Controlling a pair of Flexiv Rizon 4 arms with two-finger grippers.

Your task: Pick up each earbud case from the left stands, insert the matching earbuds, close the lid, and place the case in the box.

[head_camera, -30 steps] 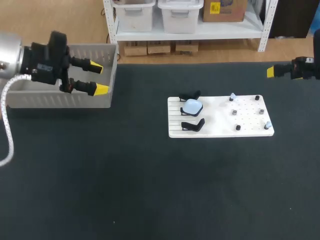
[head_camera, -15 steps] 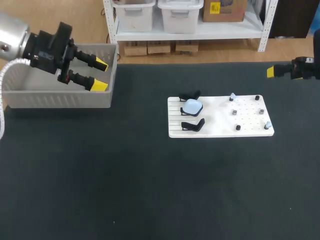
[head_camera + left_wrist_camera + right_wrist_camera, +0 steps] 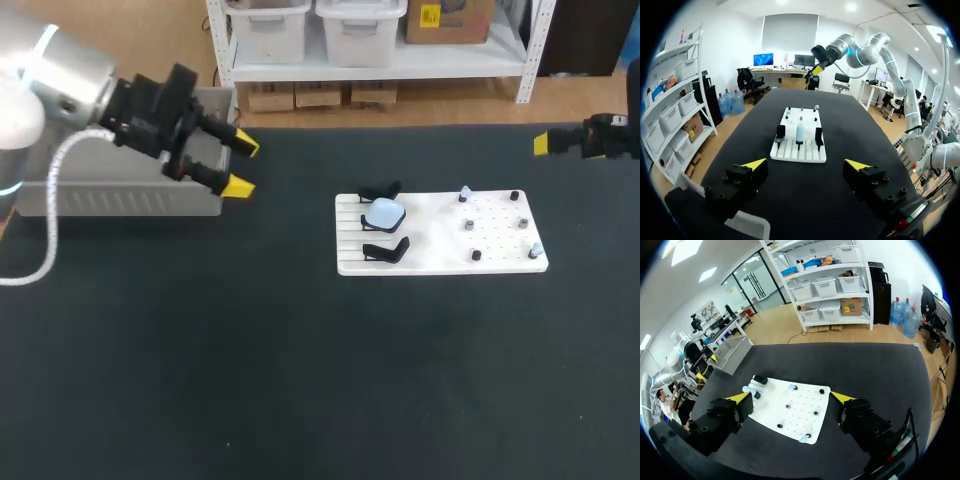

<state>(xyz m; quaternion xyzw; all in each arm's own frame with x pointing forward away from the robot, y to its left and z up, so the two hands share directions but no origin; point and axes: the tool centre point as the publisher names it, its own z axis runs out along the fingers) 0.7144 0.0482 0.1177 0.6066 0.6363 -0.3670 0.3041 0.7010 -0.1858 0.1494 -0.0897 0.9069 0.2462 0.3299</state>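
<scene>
Left tool (image 3: 243, 167): fingers spread wide, nothing between them. It hangs above the tabletop (image 3: 300, 380) with its yellow tips just past the end of the grey box (image 3: 120, 196) that faces the board, and it points toward the board. Left wrist view agrees: left tool (image 3: 805, 164) is open and bare, with dark tabletop under it and the board straight ahead, well apart.

Right tool (image 3: 541, 143): at the far right edge of the tabletop, well apart from the board. From overhead only one yellow tip shows. In its own wrist view the right tool (image 3: 791, 398) is wide open and holds nothing, looking down over the board.

White board (image 3: 440, 262) lies flat on the tabletop, right of centre. Its ridged end faces the box.

Earbud case (image 3: 384, 212): pale blue, sitting on the ridged end of the board, middle position. Two black stands (image 3: 385, 250) flank it, one on the far side and one on the near side. Same row ahead of the left tool: earbud case (image 3: 800, 133) upright between the black stands (image 3: 780, 133).

Earbuds (image 3: 465, 192): two small pale blue pieces on the dotted part of the board, one apart from the other. I cannot tell at this range how they are seated.

Box: against the tabletop's far left edge, well apart from the board.
</scene>
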